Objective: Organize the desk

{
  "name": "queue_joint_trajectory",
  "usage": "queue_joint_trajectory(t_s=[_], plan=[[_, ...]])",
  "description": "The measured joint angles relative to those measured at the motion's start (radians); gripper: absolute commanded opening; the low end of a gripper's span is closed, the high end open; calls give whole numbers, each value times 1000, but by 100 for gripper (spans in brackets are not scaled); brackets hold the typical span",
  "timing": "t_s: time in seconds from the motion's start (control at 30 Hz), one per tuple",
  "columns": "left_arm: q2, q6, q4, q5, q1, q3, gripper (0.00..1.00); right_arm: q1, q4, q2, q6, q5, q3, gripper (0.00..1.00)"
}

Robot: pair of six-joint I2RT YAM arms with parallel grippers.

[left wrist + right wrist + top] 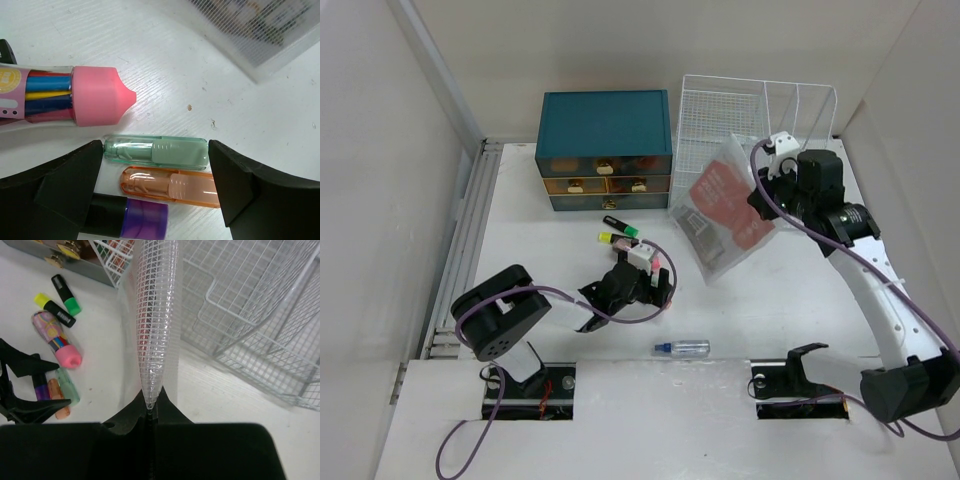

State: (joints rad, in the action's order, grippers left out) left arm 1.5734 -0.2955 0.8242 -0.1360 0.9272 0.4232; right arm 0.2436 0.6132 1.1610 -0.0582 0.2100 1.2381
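Note:
On the white desk (770, 300), my left gripper (650, 278) (156, 170) is open and low over a cluster of short markers. Its fingers (70, 185) flank a green marker (155, 152) and an orange one (170, 186) side by side; a purple-capped one (135, 217) lies by the left finger. A pink-capped pen case (75, 95) lies just beyond. My right gripper (765, 198) (152, 402) is shut on the edge of a clear mesh pouch (720, 210) (157, 300), holding it up in front of the wire rack (760, 110).
A teal drawer chest (605, 150) stands at the back, left of the rack (250, 315). A green-tipped highlighter (620, 226) and a yellow one (610, 240) lie in front of it. A small clear bottle (682, 347) lies near the front edge.

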Motion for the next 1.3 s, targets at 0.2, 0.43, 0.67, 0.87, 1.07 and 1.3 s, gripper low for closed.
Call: queue_joint_trajectory(t_s=[0.2,0.43,0.67,0.87,1.07,1.3], plan=[[-16,11,-19,4,0,0,84,62,12,-26,-54,-31,47,0],[-224,31,-97,4,0,0,86,133,85,-36,-143,-26,203,0],[-517,44,-239,4,0,5,87,150,106,-109,-202,-85,313,0],[-642,43,-350,3,0,51,87,157,-31,-206,-252,-323,314,0],[-662,37,-416,-1,0,82,88,111,-215,-222,-286,-484,311,0],[-702,34,-447,-24,0,82,93,32,-336,-169,-296,-579,309,0]])
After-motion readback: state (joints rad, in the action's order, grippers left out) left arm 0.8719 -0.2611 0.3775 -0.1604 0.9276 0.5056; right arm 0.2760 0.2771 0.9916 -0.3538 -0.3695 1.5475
